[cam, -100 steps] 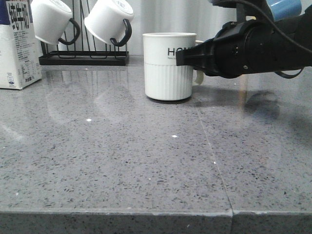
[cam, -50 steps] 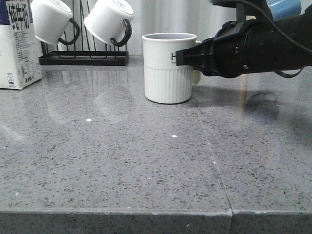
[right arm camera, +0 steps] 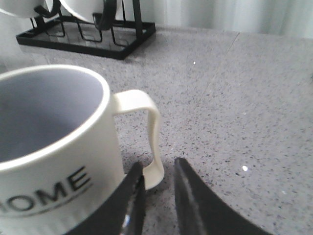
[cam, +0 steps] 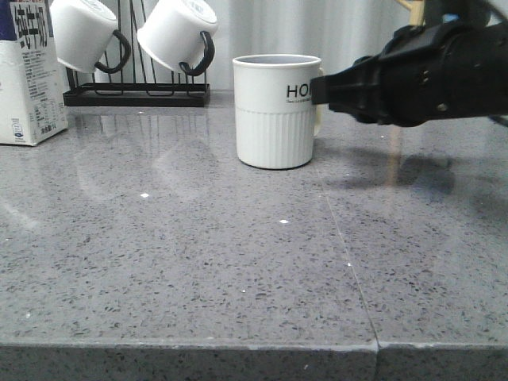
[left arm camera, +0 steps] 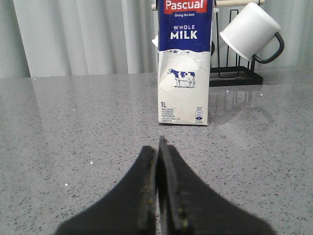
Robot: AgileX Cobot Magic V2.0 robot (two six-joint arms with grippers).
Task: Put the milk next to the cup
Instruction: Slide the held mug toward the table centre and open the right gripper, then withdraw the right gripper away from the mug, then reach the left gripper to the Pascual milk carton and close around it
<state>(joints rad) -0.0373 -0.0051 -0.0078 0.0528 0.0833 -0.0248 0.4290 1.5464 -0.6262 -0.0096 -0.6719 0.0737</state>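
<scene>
Right jaws narrowly parted, straddling lower end of cup handle – not clamped, small gaps visible either side. Cup upright on grey desk, "HOME" lettering beside jaws. Left jaws pressed together, empty, low over desk; milk upright straight ahead of them, well apart. White mug on black rack just beyond milk.

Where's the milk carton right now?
In the front view the milk stands upright at the table's far left edge, beside the black mug rack, well left of the cup.
</scene>
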